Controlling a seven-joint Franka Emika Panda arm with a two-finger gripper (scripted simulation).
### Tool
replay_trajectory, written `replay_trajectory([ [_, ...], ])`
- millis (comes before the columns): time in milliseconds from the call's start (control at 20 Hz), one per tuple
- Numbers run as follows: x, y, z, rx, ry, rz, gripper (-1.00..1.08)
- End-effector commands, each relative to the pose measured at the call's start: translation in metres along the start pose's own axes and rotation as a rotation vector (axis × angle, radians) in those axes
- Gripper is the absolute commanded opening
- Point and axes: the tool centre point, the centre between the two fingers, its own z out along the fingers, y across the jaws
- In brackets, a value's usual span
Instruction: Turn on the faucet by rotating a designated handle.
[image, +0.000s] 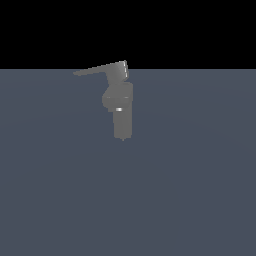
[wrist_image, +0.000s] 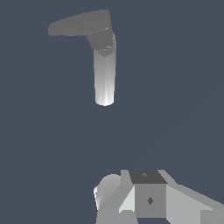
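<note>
The grey faucet (image: 122, 117) stands upright on the dark floor in the exterior view, with a rounded bulge and a small bright band midway up. Its handle (image: 96, 69), a thin flat lever, projects from the blocky top cap toward the exterior view's left. The wrist view looks down on the faucet (wrist_image: 105, 81) with the handle (wrist_image: 78, 24) sticking out sideways from its top. Only pale blocky parts of my gripper (wrist_image: 146, 199) show at the picture's edge, well apart from the faucet. Nothing is visibly held, and the fingers' spacing is unclear. The exterior view does not show the gripper.
A flat dark blue-grey floor (image: 190, 190) spreads all around the faucet. Above its far edge the background is black.
</note>
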Motion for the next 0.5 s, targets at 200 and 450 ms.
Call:
replay_trajectory([
  [200, 0.002, -0.007, -0.001, 0.005, -0.001, -0.015, -1.00],
  [450, 0.004, -0.022, -0.002, 0.012, -0.002, -0.049, -1.00],
])
